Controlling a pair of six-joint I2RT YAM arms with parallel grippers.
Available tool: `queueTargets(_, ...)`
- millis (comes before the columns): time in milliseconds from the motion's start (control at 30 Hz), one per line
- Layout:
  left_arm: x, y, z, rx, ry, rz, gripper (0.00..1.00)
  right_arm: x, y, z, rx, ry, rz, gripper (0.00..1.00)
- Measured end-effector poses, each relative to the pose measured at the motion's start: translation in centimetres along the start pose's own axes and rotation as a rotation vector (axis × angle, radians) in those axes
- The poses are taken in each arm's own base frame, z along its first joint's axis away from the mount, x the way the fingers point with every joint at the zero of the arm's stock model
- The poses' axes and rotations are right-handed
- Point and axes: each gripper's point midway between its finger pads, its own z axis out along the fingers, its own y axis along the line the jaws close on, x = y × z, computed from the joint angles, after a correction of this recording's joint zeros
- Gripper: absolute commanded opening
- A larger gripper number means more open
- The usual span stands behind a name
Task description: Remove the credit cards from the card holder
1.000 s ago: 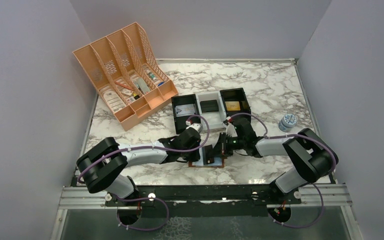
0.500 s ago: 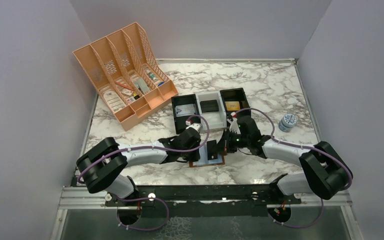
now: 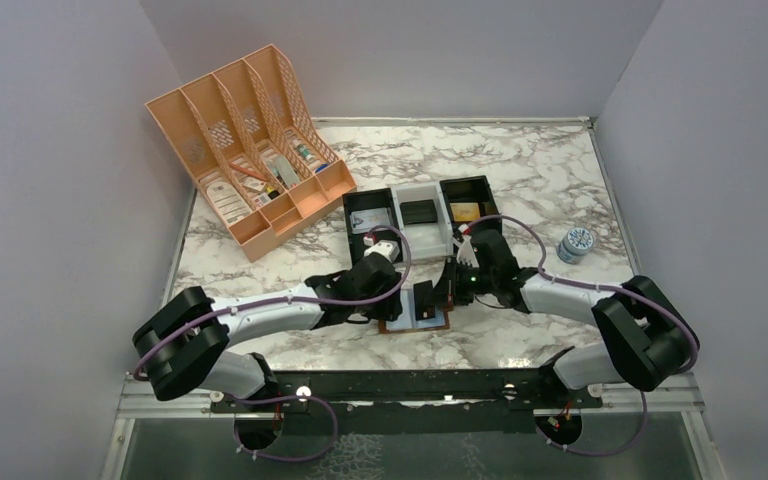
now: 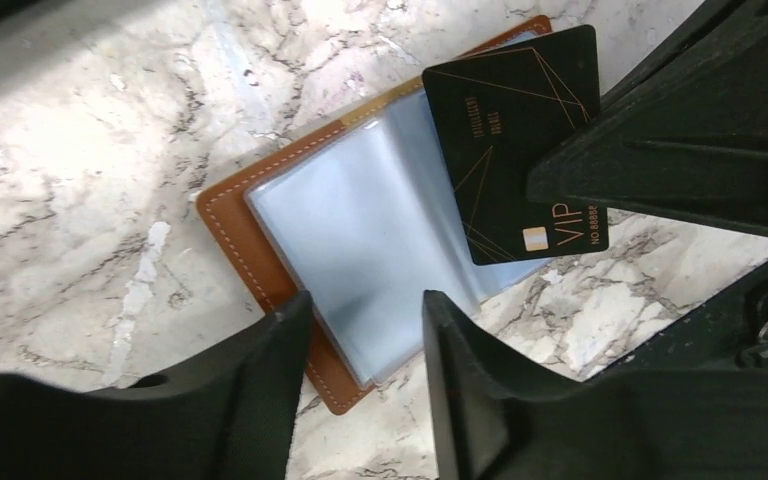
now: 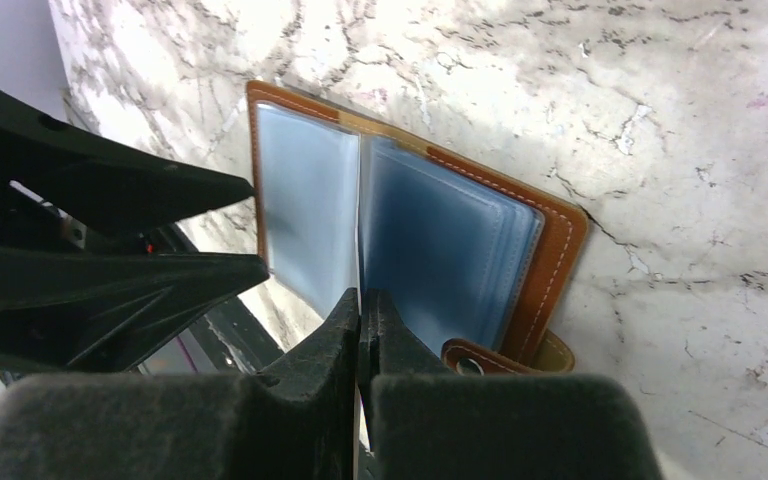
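The card holder (image 3: 401, 328) is a brown leather wallet lying spread on the marble, with pale blue pockets up (image 4: 360, 230) (image 5: 552, 262) and its snap tab (image 5: 470, 357) at one edge. My right gripper (image 3: 442, 297) (image 5: 362, 296) is shut on a black credit card with gold lines and "VIP" (image 3: 423, 298) (image 4: 510, 130), holding it over the wallet's right half. In the right wrist view the card shows only edge-on (image 5: 360, 220). My left gripper (image 3: 388, 300) (image 4: 365, 312) is open, its fingers on either side of the wallet's near corner.
A black-and-white row of trays (image 3: 420, 215) stands just behind the wallet. A peach file organiser (image 3: 245, 150) sits at the back left. A small round jar (image 3: 576, 244) stands to the right. My two grippers are very close together.
My right gripper has drawn the black card a little right and away from the arm bases. My left arm's elbow has swung left, its gripper staying at the wallet.
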Motion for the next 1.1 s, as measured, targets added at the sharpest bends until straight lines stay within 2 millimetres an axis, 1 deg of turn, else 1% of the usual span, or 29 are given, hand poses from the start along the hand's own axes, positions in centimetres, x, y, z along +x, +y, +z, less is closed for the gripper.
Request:
queueTargets(167, 0.3, 0.8, -0.1, -0.036, 0.010, 0.000, 0.49, 0.5, -0.5, 0.4, 0.009, 0.023, 0.014, 0.01)
queueTargets(200, 0.4, 0.8, 0.0, -0.039, 0.013, -0.002, 0.47, 0.5, -0.5, 0.5, 0.007, 0.024, 0.014, 0.01)
queueTargets(300, 0.8, 1.0, 0.6, -0.048, 0.026, -0.009, 0.35, 0.5, -0.5, 0.6, 0.001, 0.029, 0.013, 0.01)
queueTargets(433, 1.1, 1.1, 1.3, -0.052, 0.037, -0.014, 0.26, 0.6, -0.5, 0.7, -0.006, 0.031, 0.012, 0.01)
queueTargets(633, 1.1, 0.6, 1.7, -0.040, 0.034, -0.008, 0.12, 0.9, -0.8, 0.8, -0.004, 0.041, 0.018, 0.01)
queueTargets(800, 1.0, -0.5, 2.0, 0.000, 0.033, -0.005, 0.10, 1.0, -0.9, 0.8, -0.001, 0.044, 0.021, 0.01)
queueTargets(900, 0.7, -1.6, 2.1, 0.047, 0.026, -0.016, 0.09, 1.0, -0.9, 0.9, -0.001, 0.044, 0.021, 0.01)
queueTargets(933, 0.1, -3.3, 2.0, 0.120, 0.007, -0.032, 0.04, 1.0, -0.9, 0.9, 0.000, 0.044, 0.021, 0.01)
queueTargets(967, 0.1, -3.3, 2.0, 0.120, 0.007, -0.032, 0.00, 1.0, -0.9, 0.9, 0.000, 0.044, 0.021, 0.01)
queueTargets(1100, 0.1, -3.5, 2.0, 0.129, 0.007, -0.041, 0.00, 1.1, -1.0, 0.8, 0.005, 0.045, 0.023, 0.01)
